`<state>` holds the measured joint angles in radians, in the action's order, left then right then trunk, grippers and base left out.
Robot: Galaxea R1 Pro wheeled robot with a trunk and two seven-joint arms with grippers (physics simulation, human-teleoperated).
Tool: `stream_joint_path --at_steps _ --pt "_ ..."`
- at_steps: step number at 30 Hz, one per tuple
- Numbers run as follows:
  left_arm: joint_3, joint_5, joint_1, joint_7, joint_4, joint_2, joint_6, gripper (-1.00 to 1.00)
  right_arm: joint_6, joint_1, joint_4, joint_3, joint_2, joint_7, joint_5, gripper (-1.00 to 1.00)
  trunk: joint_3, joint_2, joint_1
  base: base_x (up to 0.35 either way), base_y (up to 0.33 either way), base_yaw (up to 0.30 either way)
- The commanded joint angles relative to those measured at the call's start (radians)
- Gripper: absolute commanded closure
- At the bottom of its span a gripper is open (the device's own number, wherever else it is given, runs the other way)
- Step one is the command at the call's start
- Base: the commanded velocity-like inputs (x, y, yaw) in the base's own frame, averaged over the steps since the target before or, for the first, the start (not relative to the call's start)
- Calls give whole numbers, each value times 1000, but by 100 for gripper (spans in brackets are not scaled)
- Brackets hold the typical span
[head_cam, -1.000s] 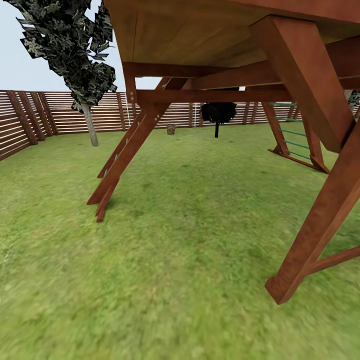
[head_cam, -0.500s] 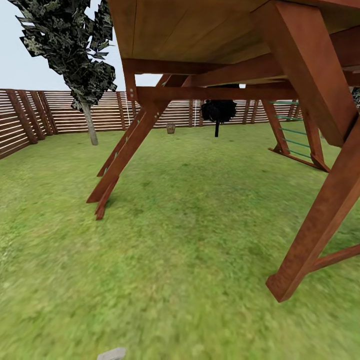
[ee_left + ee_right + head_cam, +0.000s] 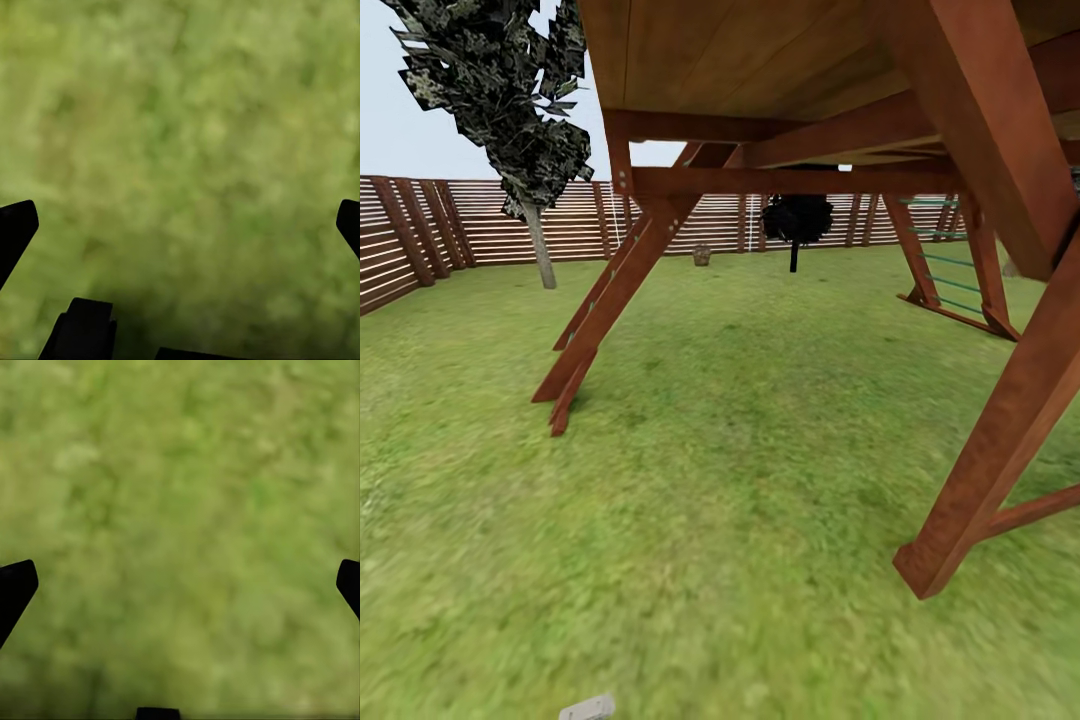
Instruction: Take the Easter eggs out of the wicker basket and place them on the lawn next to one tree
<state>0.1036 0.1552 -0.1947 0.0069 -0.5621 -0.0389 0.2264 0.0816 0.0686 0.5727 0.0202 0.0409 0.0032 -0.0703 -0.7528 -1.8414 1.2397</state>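
Observation:
Far across the lawn [image 3: 720, 480], a small brown wicker basket [image 3: 702, 256] stands by the fence. It is too far away to make out the Easter eggs. A tree [image 3: 540, 250] with a pale grey trunk and dark blocky leaves stands at the back left. My left gripper [image 3: 180, 225] hangs open over blurred grass, its dark fingertips [image 3: 15, 229] wide apart. Over grass too, my right gripper [image 3: 180, 585] is open with nothing between its fingers [image 3: 16, 585].
A big red-brown wooden play structure [image 3: 780, 90] spans overhead. Its slanted legs come down at the left [image 3: 590, 340] and at the near right [image 3: 1000, 440]. A thin black-trunked tree [image 3: 795, 225] and a slatted fence [image 3: 480, 225] close the back. A grey robot part [image 3: 588, 708] shows at the bottom edge.
The whole view has shifted slightly forward under the structure, so the camera moved. A grey robot part has come into the bottom edge.

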Motion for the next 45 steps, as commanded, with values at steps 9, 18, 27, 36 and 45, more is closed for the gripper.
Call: stream_joint_path --at_steps 9,18,27,36,45 --pt "4 10 0 1 -1 -1 7 -100 3 0 -2 2 -1 0 -6 -100 -29 -64 34 0 0 0" --pt "5 10 0 1 0 -1 6 -100 3 0 -4 3 -1 1 -7 -100 -57 -127 69 0 0 0" --pt "5 10 0 1 1 -1 7 -100 3 0 -5 3 -1 0 -7 -100 -86 -190 103 0 0 0" --pt "4 11 0 1 2 -2 9 -100 3 0 -5 3 -2 0 -7 -100 -114 -253 138 153 0 0" --pt "2 11 0 0 26 -3 8 -100 3 0 -5 4 -2 0 -7 -100 -142 -316 172 325 0 0"
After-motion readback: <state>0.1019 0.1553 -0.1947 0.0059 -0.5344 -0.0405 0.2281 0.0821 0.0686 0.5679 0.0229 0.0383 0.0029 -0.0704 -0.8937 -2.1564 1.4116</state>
